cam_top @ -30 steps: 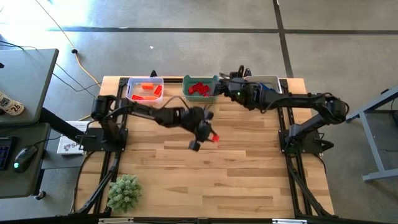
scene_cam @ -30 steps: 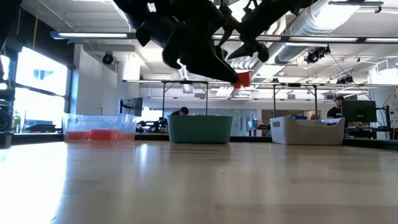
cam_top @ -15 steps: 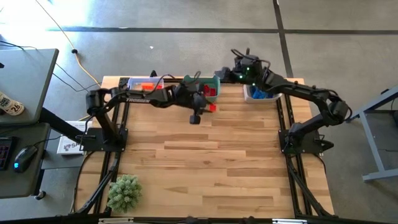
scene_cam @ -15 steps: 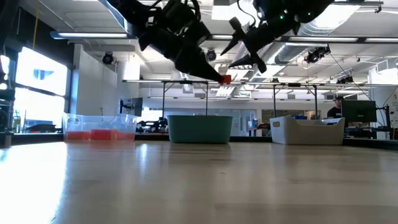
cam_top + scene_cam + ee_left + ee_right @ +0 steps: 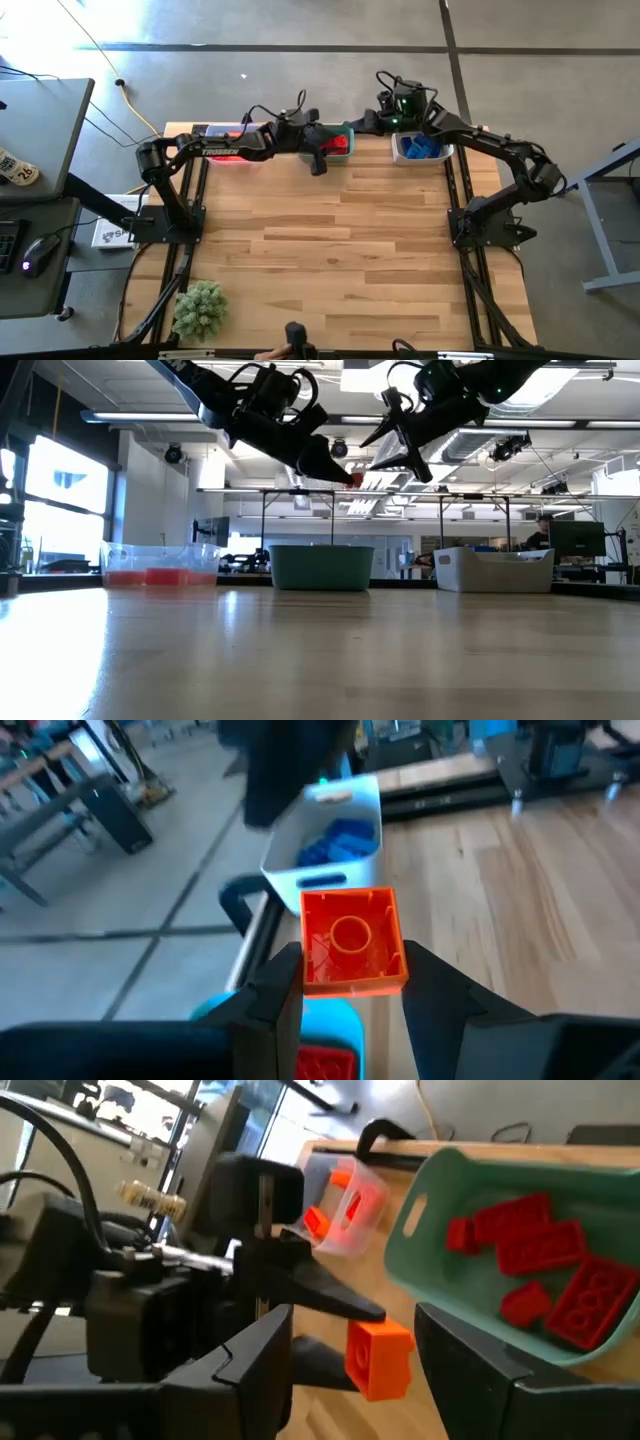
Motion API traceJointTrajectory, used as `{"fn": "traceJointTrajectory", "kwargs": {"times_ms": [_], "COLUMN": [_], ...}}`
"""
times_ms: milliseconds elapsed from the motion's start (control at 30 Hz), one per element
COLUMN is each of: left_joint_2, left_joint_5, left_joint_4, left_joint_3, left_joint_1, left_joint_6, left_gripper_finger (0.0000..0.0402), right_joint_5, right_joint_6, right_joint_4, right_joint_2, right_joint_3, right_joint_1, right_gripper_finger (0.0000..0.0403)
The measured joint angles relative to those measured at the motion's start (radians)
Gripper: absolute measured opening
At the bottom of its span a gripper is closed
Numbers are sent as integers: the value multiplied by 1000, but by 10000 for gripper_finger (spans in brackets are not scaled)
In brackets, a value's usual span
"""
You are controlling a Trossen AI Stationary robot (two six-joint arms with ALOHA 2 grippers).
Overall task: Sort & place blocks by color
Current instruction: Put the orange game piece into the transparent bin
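Blocks are nowhere on the bare planks of the light wooden counter point(image 5: 330, 260); nearest of all, at its near-left corner, sits only a fuzzy green ball-like plant point(image 5: 198, 308). All else lies along the far edge. One small orange-red square plastic brick point(image 5: 351, 942), its hollow underside showing in the left wrist view, is pinched between the two dark fingers of the left claw point(image 5: 345, 982), held in the air above the counter. In the high view that left claw point(image 5: 322, 158) hangs over the near rim of the teal plastic bin point(image 5: 346, 131) at the middle of the far edge, and the low view shows the brick point(image 5: 355, 479) well above that bin point(image 5: 321, 567). Flat red plastic bricks point(image 5: 545, 1270) lie inside the teal bin point(image 5: 440, 1190). To its left stands a clear plastic bin point(image 5: 218, 133), partly hidden under the left arm, with orange pieces point(image 5: 345, 1210) inside it. To the right of the teal bin stands a white plastic bin point(image 5: 442, 153) holding a heap of blue plastic bricks point(image 5: 422, 149). The right claw point(image 5: 350, 1342) is spread wide with nothing between its fingers; in the high view it point(image 5: 362, 123) hovers at the far edge between the teal and white bins, near the left claw.
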Motion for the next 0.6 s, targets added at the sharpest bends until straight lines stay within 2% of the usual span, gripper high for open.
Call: {"fn": "traceJointTrajectory", "kwargs": {"times_ms": [200, 300, 600], "left_joint_2": [0, 0, 1], "left_joint_5": [-4, -39, -77], "left_joint_4": [96, 132, 153], "left_joint_3": [0, 0, 0], "left_joint_1": [-15, -28, -49], "left_joint_6": [-1, 0, 17], "left_gripper_finger": [110, 110, 110], "right_joint_5": [-12, -12, -19], "right_joint_6": [4, 4, 22], "right_joint_4": [-28, -36, -72], "right_joint_2": [3, 3, 3], "right_joint_3": [0, 0, 0], "right_joint_1": [22, 40, 75], "right_gripper_finger": [199, 199, 190]}}
